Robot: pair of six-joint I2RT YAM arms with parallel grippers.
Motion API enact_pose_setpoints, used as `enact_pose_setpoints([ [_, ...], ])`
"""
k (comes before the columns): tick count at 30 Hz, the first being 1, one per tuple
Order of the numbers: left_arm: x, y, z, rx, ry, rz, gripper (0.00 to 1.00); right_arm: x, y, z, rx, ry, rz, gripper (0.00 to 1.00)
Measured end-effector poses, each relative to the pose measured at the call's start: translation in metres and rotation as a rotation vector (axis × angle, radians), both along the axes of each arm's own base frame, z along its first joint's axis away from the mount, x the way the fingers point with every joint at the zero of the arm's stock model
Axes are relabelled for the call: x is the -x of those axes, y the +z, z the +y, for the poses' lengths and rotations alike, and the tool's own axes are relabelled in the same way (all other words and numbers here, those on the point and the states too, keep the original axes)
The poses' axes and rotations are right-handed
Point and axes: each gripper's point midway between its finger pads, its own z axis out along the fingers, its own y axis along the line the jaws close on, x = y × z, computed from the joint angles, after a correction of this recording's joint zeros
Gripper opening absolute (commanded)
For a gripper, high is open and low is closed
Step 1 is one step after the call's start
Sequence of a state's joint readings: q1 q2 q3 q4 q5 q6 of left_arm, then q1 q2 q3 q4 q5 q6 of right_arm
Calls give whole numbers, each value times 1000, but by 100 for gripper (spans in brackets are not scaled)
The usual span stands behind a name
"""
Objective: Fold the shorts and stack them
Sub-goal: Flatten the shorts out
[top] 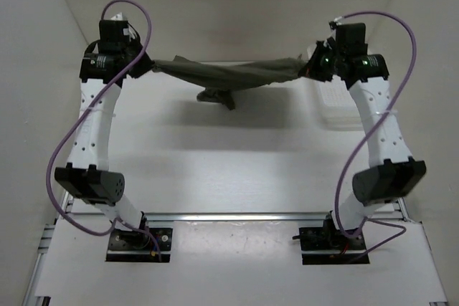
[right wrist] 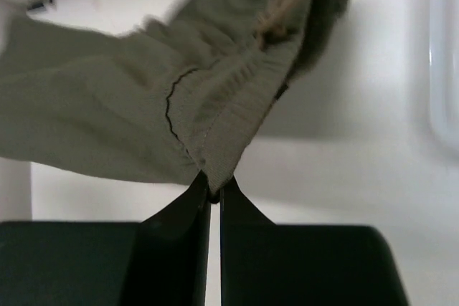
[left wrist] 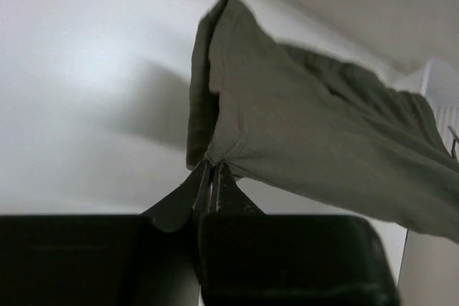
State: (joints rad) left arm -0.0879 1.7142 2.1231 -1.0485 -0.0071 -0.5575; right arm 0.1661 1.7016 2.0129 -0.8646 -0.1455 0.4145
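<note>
- At upper left of the top view, the left gripper [top: 145, 67] is pinched fully closed on a stitched hem [left wrist: 244, 154] of the shorts [top: 229, 73].
- Across the upper middle, the shorts hang stretched above the white table [top: 215, 155]. Their long axis runs left to right, and a small fold droops under the centre.
- At upper right, the right gripper [top: 312, 66] is clamped tight on the gathered waistband [right wrist: 237, 98], so the waist end points right.
</note>
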Motion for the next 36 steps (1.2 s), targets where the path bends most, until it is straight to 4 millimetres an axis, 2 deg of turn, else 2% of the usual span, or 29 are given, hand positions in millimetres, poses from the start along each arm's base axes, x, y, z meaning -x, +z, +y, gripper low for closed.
enact_pose_setpoints([
  [3, 45, -25, -11, 8, -35, 51, 10, 54, -38, -10, 15, -3, 79, 0],
  [5, 72, -63, -20, 14, -52, 119, 10, 87, -74, -16, 25, -7, 153, 0],
  [6, 87, -90, -23, 11, -54, 177, 18, 103, -96, -19, 29, -12, 192, 25],
  [7, 99, -118, -25, 7, -53, 243, 35, 117, -115, -21, 28, -20, 242, 54],
  [8, 114, -156, -25, -3, -47, 329, 44, 130, -137, -23, 33, -29, 299, 78],
  [9, 128, -188, -25, -13, -42, 418, 45, 140, -157, -25, 43, -35, 353, 94],
  [10, 142, -222, -23, -26, -30, 523, 45, 149, -174, -27, 53, -39, 408, 97],
  [12, 163, -274, -19, -52, -8, 703, 45, 154, -193, -29, 72, -45, 475, 97],
  [14, 174, -299, -18, -71, 0, 797, 45, 151, -199, -31, 86, -53, 487, 95],
  [16, 178, -302, -18, -74, 3, 816, 45, 151, -197, -35, 101, -67, 478, 90],
  [19, 176, -285, -21, -59, 2, 751, 45, 153, -184, -41, 116, -89, 422, 82],
  [20, 175, -278, -21, -53, 4, 726, 45, 155, -179, -42, 114, -94, 395, 74],
  [22, 176, -268, -21, -43, 9, 692, 44, 166, -173, -44, 103, -100, 361, 65],
  [24, 180, -269, -20, -39, 17, 691, 44, 181, -178, -45, 88, -103, 358, 57],
  [26, 191, -282, -18, -40, 26, 739, 51, 200, -195, -44, 69, -101, 397, 57],
  [27, 197, -292, -19, -39, 26, 778, 63, 208, -205, -43, 62, -100, 426, 58],
  [31, 213, -329, -23, -29, 26, 930, 75, 242, -241, -41, 38, -98, 549, 66],
  [32, 214, -339, -24, -27, 27, 960, 75, 247, -246, -40, 30, -97, 567, 70],
  [34, 215, -349, -29, -13, 24, 1007, 75, 254, -250, -37, 10, -98, 586, 71],
  [36, 209, -349, -32, -2, 21, 1013, 56, 256, -252, -33, -16, -94, 590, 71],
])
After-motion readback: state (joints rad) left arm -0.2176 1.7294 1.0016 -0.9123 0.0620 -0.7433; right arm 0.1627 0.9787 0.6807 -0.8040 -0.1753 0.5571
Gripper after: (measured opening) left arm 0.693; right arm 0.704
